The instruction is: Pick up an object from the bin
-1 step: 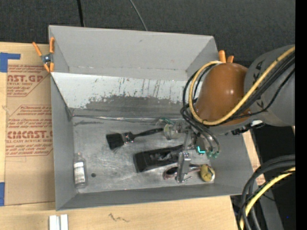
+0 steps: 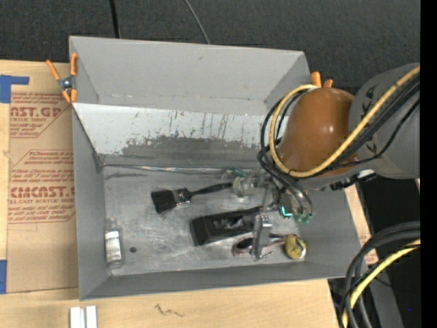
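- Your gripper (image 2: 261,243) sits low at the right end of a flat black block (image 2: 217,228).
- You cannot tell whether it is apart or together.

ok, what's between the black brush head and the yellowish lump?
Camera view: a flat black block lies between the brush head and the yellowish lump, then the gripper beside the lump.

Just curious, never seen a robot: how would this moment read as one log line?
gripper: low in bin, at black block's right end | hold: unclear | near: yellow lump, brush
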